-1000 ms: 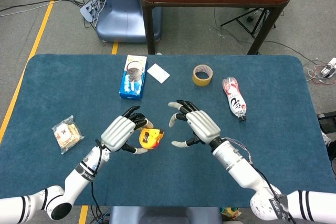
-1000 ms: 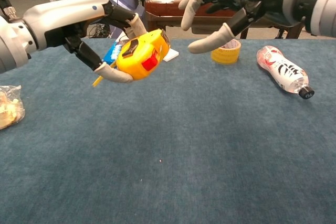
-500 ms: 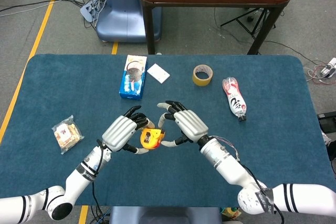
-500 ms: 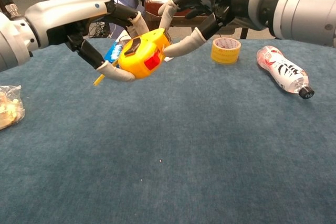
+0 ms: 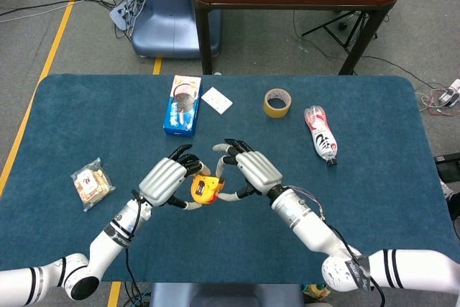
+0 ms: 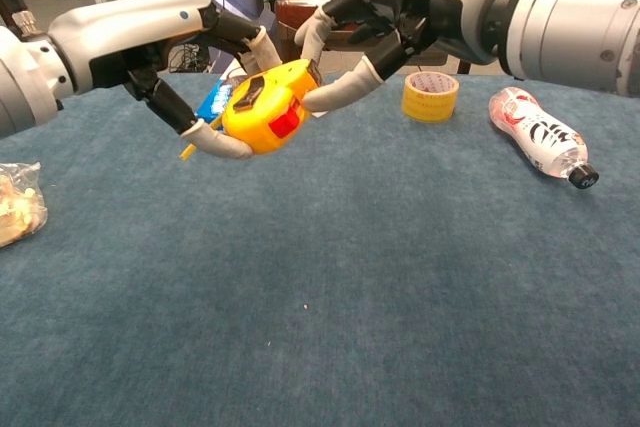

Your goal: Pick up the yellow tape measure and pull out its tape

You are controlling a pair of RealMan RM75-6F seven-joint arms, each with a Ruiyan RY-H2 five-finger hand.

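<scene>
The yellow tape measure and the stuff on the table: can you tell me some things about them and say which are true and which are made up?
1. The left hand holds the yellow tape measure above the table. True.
2. The bottle stands upright. False: it lies on its side.
3. The right hand is far from the tape measure. False: its fingertips are right at it.
4. The roll of tape lies between the cookie box and the bottle. True.
5. A snack bag sits on the robot's left side. True.
</scene>
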